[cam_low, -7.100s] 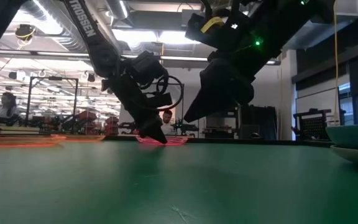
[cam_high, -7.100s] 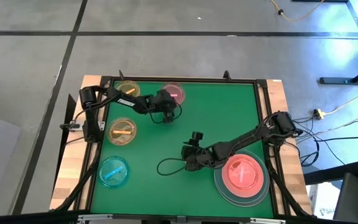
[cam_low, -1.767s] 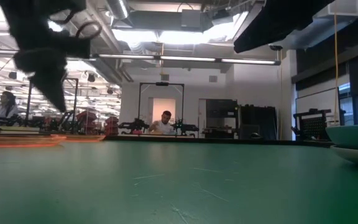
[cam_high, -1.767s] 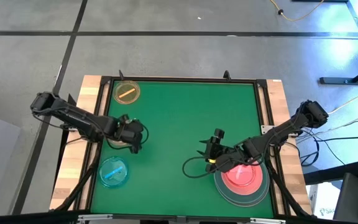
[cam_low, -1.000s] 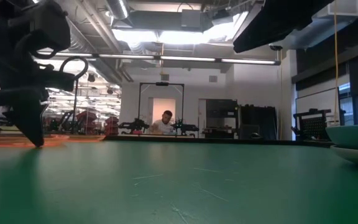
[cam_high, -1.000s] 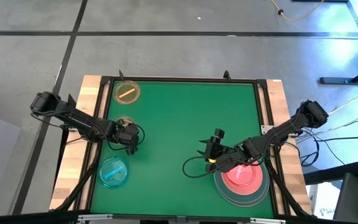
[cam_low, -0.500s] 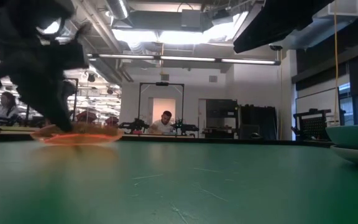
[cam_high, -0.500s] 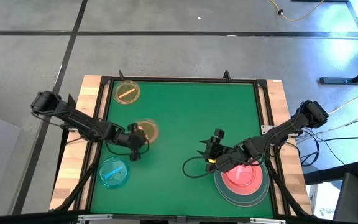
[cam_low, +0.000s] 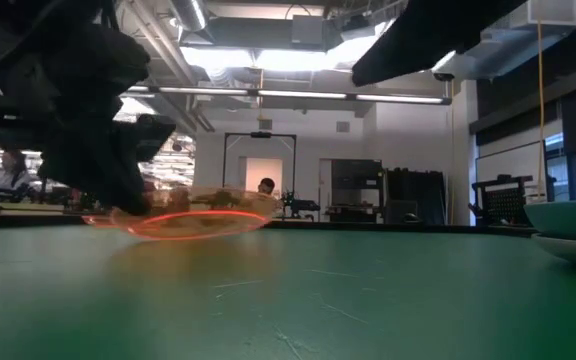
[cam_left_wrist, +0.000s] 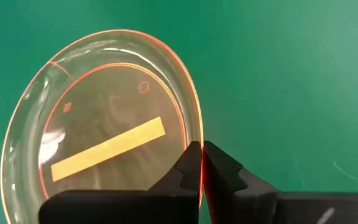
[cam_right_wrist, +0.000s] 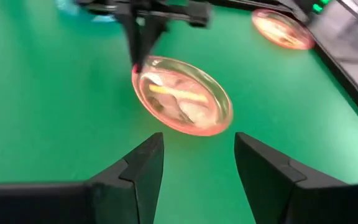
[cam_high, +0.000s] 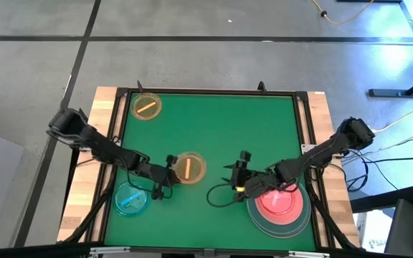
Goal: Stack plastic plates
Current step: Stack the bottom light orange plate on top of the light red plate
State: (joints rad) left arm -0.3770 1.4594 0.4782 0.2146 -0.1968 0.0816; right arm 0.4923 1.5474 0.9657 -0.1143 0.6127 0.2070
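Translucent orange-yellow small plate [cam_high: 189, 168], with a yellow strip across its floor: held off the green table [cam_high: 214, 129] by the left gripper [cam_high: 165, 172], a little to the left of the table's middle. In the left wrist view the 2 fingers [cam_left_wrist: 189, 171] are pressed onto the plate's rim, pinching it. The low view shows the plate lifted clear of the surface and slightly tilted.

Second small orange-yellow plate [cam_high: 146, 106], same yellow strip: lying flat near the far left corner of the table.

Small blue plate [cam_high: 130, 198]: lying flat near the near left corner, just beside the left arm.

Stack at the near right corner: 1 small pink plate in 1 medium pink plate [cam_high: 278, 203], nested in a large grey plate [cam_high: 296, 223]. In the low view the stack's edge shows a pale-teal rim above a lighter one.

Right gripper [cam_high: 239, 174]: hovering just beside the stack on the side toward the table's middle, its jaws spread wide and holding nothing; the right wrist view looks between them at the held plate.
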